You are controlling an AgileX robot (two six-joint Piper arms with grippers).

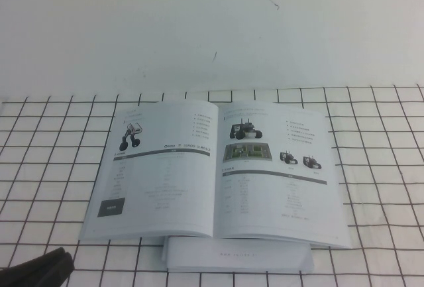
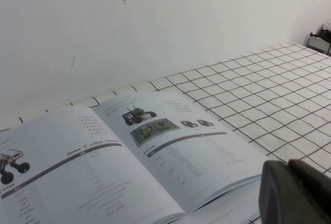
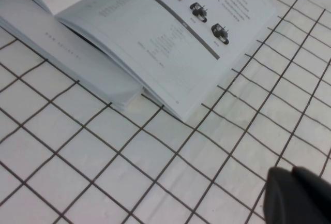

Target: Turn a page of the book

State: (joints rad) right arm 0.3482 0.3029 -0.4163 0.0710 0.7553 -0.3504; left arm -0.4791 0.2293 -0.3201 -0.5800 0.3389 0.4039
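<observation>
On gridded table, thin glossy book open flat, page, both grippers' jaws closed.

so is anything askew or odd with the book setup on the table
Slightly: the open book lies partly on a plain white booklet, which pokes out under its near edge. The page lies flat and undamaged. The left claw and right claw touch nothing.
</observation>
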